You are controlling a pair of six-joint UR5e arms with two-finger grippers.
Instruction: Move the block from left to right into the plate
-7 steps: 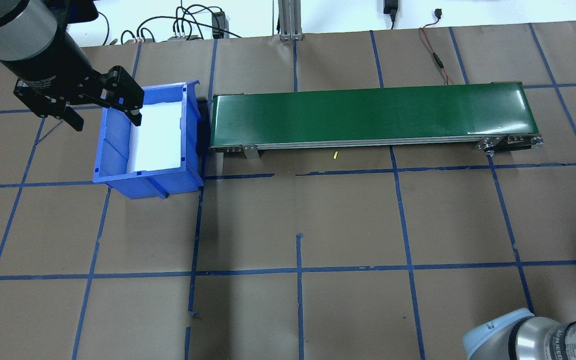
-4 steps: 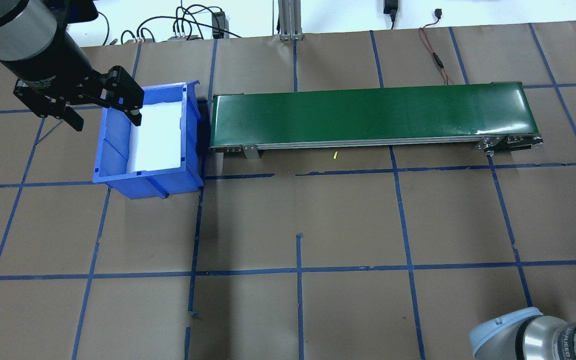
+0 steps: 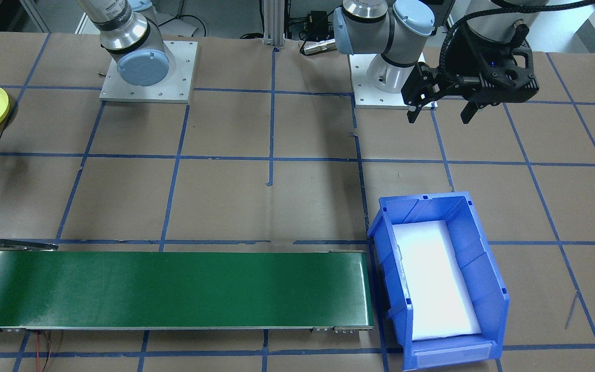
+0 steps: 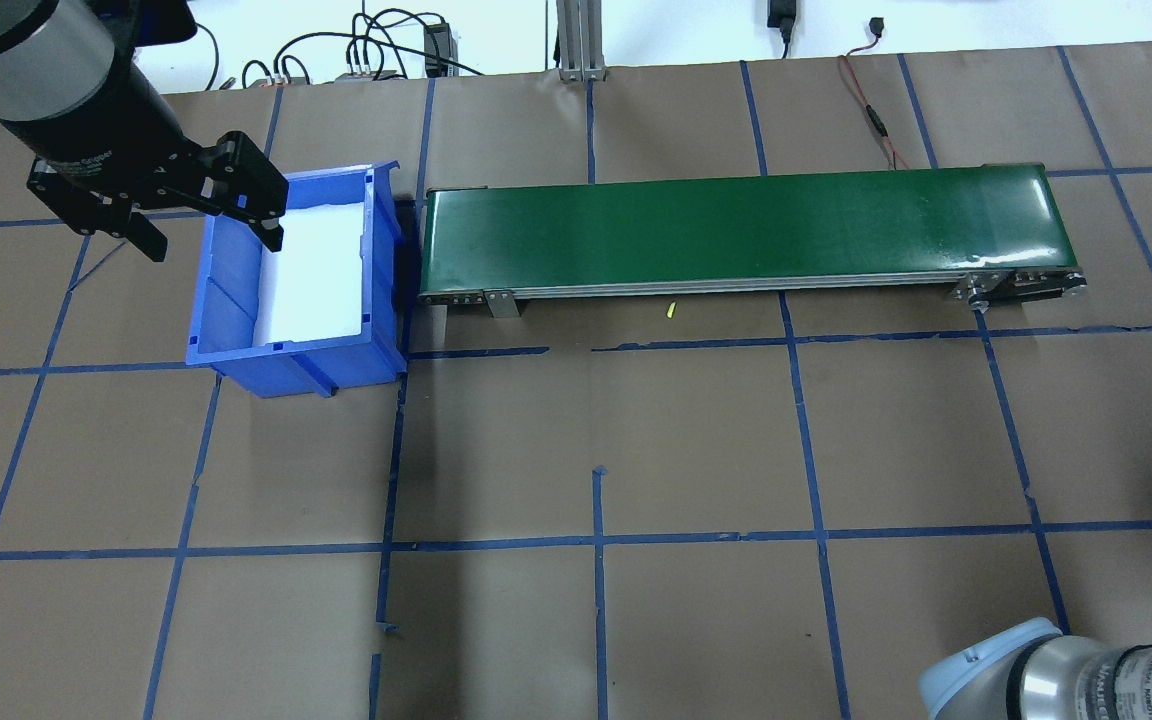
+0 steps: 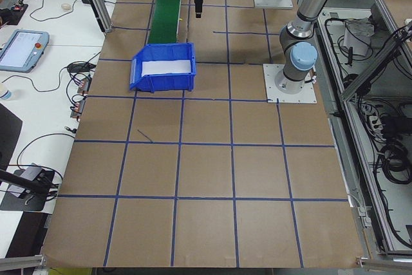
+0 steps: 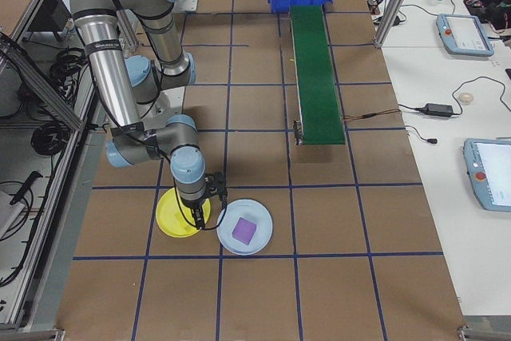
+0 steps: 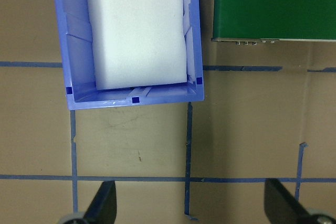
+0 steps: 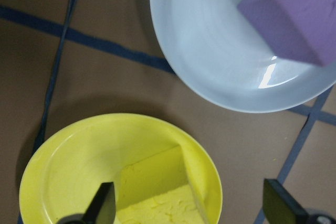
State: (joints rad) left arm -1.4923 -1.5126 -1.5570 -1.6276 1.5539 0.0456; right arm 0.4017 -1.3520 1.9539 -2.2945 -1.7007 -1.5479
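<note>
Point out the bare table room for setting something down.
Widest bare stretch: between the green conveyor and the robot's side of the table. Also bare: in front of the blue bin. Crowded: the yellow plate and pale blue plate, right end effector over the yellow one.

On the surface [image 4: 636, 440] the bin [image 4: 298, 270] stands at the robot's left, end to end with the conveyor [image 4: 746, 230] — a pad [image 7: 137, 30] lies inside it. At the far right, two plates [image 8: 79, 166] sit side by side, each holding a block [image 8: 157, 187].
</note>
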